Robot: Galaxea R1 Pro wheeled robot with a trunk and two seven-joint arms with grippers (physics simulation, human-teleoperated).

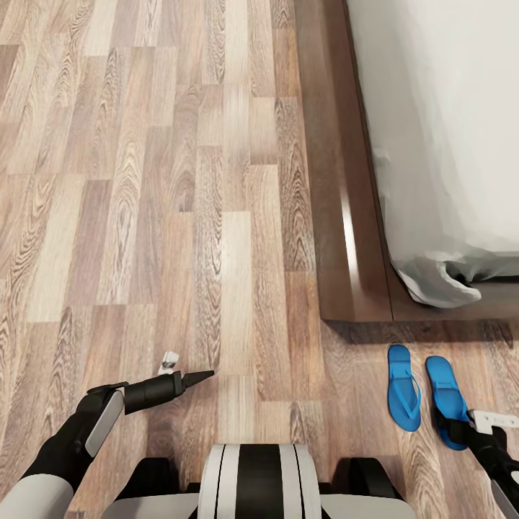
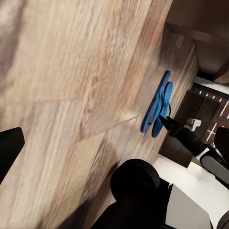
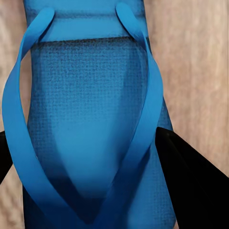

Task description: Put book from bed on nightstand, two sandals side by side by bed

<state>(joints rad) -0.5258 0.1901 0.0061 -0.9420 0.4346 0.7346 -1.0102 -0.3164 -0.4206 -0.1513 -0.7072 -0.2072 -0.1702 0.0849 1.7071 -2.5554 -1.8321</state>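
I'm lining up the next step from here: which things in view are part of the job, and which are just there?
Part of the job:
- two sandals, one beside the other on the floor
- bed, its corner in view
- right gripper, over the outer sandal

Just there:
- wood-plank floor
- left gripper, holding nothing
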